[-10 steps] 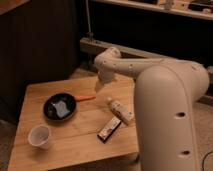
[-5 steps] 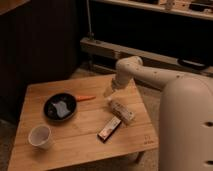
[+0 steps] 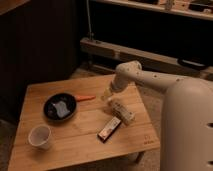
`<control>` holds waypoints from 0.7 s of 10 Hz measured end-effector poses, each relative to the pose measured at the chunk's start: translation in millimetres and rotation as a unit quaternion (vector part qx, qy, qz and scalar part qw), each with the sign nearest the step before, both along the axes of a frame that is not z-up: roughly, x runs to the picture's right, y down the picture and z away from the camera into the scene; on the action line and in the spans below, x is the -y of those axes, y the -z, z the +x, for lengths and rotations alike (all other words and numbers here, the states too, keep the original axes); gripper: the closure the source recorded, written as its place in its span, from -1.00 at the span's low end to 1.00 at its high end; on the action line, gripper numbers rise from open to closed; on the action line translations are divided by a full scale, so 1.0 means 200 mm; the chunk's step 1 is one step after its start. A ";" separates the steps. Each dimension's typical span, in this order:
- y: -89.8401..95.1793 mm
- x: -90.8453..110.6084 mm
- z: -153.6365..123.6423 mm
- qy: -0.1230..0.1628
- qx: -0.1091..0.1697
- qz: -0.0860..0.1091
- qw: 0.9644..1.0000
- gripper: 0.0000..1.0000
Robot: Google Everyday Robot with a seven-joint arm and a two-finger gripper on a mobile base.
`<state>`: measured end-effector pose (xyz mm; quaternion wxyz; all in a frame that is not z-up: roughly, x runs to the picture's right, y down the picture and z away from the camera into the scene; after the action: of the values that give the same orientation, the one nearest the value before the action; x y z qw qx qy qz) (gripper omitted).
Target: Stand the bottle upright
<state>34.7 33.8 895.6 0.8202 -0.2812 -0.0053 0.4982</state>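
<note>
Bottle (image 3: 122,111): lying on its side on the table (image 3: 80,146), right of centre and running diagonally; it is not standing yet.
Gripper (image 3: 107,93): hanging low over the table at the end of the white arm (image 3: 150,80), just beside the bottle's far-left end. I cannot tell whether it is touching the bottle.
Grip: impossible to say whether it is spread or closed; nothing is showing as being lifted.
Neighbours: a flat dark box (image 3: 109,130) is lying just in front of the bottle, a dark pan (image 3: 60,107) with an orange handle (image 3: 85,97) is sitting to the left, and a cup (image 3: 40,136) is standing near the front-left corner.
Done: judging by the layout, only the approach.
Left: taking hold of the bottle, tipping it onto its base clear of the box, then letting go.
</note>
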 end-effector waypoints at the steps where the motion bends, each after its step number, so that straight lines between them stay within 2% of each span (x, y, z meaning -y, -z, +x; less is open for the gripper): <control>1: 0.00 -0.01 -0.04 0.005 0.002 0.000 1.000 -0.60; 4: -0.06 -0.09 -0.10 0.024 0.004 -0.006 1.000 -0.60; 7: -0.14 -0.16 -0.13 0.030 0.004 -0.016 0.999 -0.60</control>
<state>8.9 66.6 924.3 0.8301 -0.2962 0.0079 0.4724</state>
